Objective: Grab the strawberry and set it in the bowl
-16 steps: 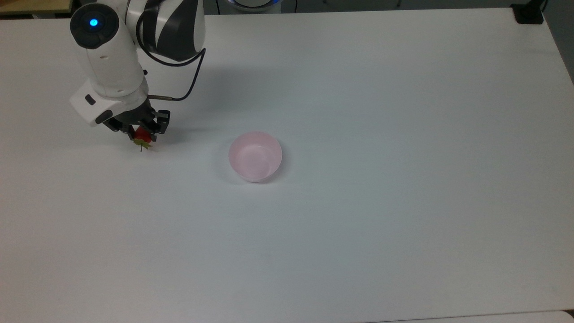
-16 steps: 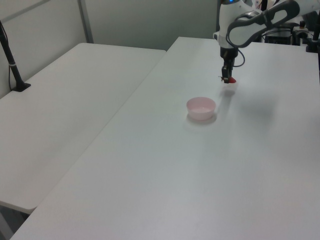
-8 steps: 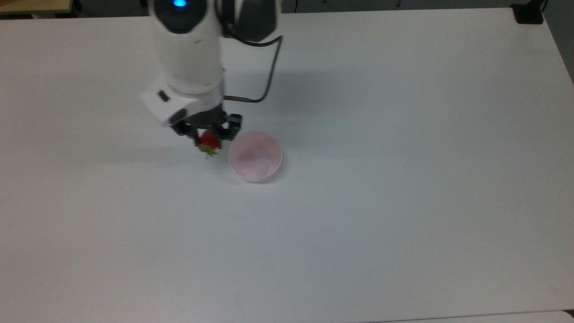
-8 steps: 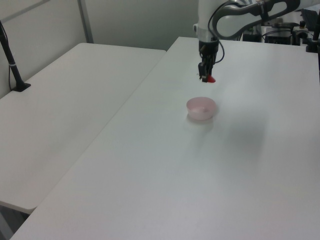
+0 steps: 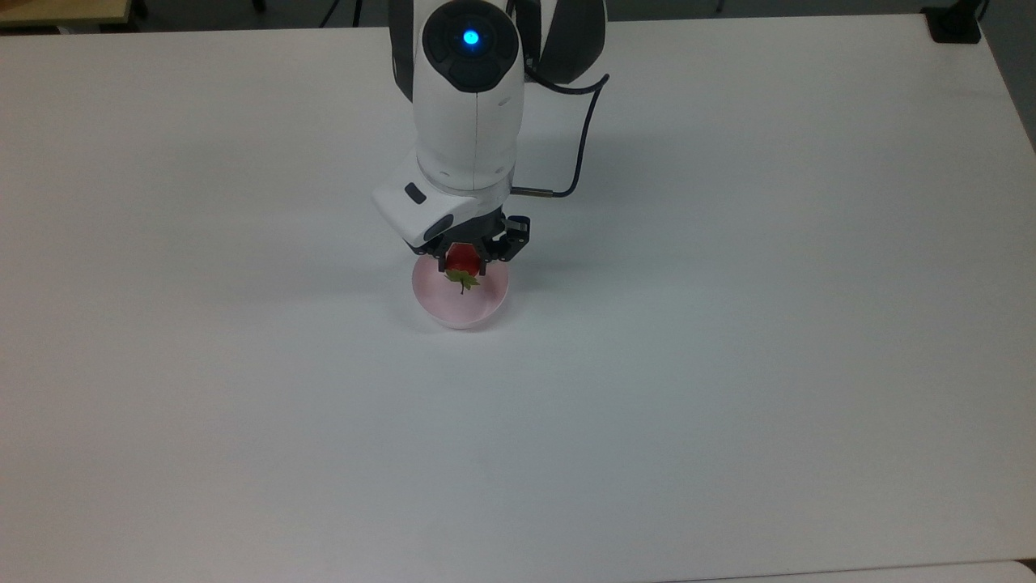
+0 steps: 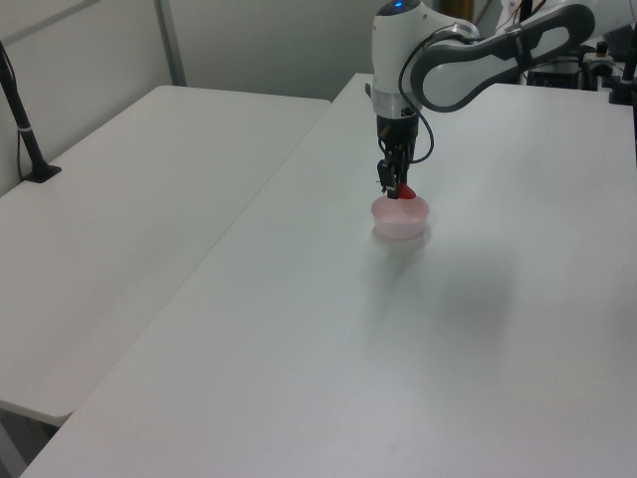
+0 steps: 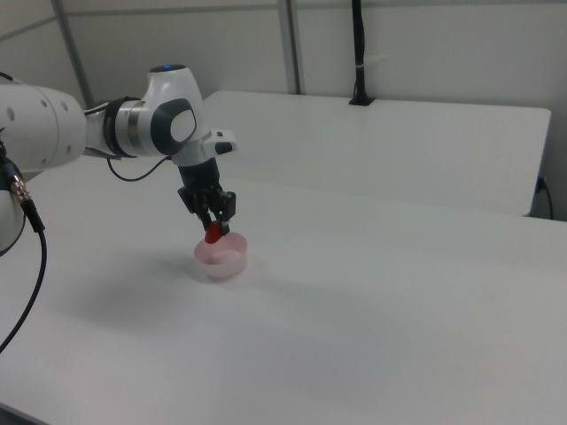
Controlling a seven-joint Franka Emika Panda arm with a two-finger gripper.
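The pale pink bowl (image 5: 461,306) (image 6: 401,221) (image 7: 220,258) stands near the middle of the white table. Directly over its opening hangs the red strawberry (image 5: 462,261) (image 6: 403,190) (image 7: 213,235), its green cap pointing down in the top view. My gripper (image 5: 464,265) (image 6: 397,187) (image 7: 215,227) is opening around the strawberry, just above the bowl's rim. The black gripper hides the far edge of the bowl in the top view.
The white table (image 5: 728,364) spreads wide on all sides of the bowl. A second white table (image 6: 129,199) adjoins it in the left view. A black clamp post (image 7: 359,53) stands on the far table, and a black block (image 5: 953,23) sits at the top view's upper right corner.
The arm has carried the strawberry toward the top view's right, from beside the bowl's left edge to directly over the bowl. The bowl has not moved.
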